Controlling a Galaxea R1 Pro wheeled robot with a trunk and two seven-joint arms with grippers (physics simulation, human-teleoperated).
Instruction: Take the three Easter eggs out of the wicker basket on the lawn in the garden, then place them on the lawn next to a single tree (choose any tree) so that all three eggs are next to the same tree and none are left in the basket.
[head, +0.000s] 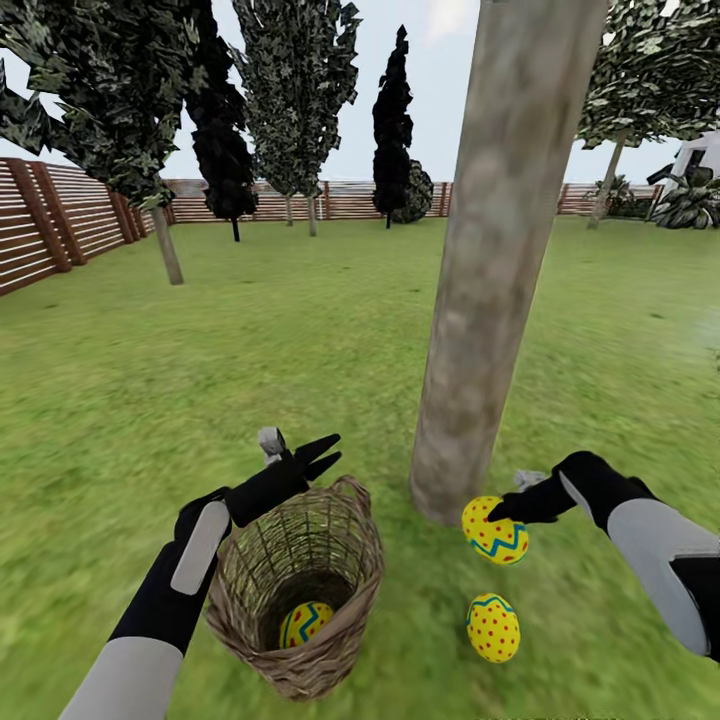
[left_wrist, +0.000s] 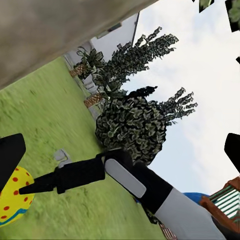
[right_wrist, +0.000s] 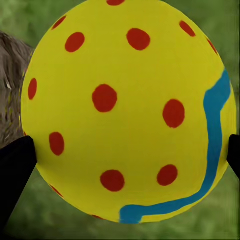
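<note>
Right gripper (head: 497, 515) clamped on egg (right_wrist: 125, 112) beside tree (head: 490, 300), left gripper (head: 320, 455) apart above basket (head: 330, 590)

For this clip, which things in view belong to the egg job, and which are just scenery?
Job:
- egg held in the right end effector, by the trunk
- egg on the grass
- egg inside the basket
- wicker basket
- thick tree trunk
- left end effector, open above the basket

Scenery:
- wooden fence
- dark narrow trees
- thin-trunked tree
</note>
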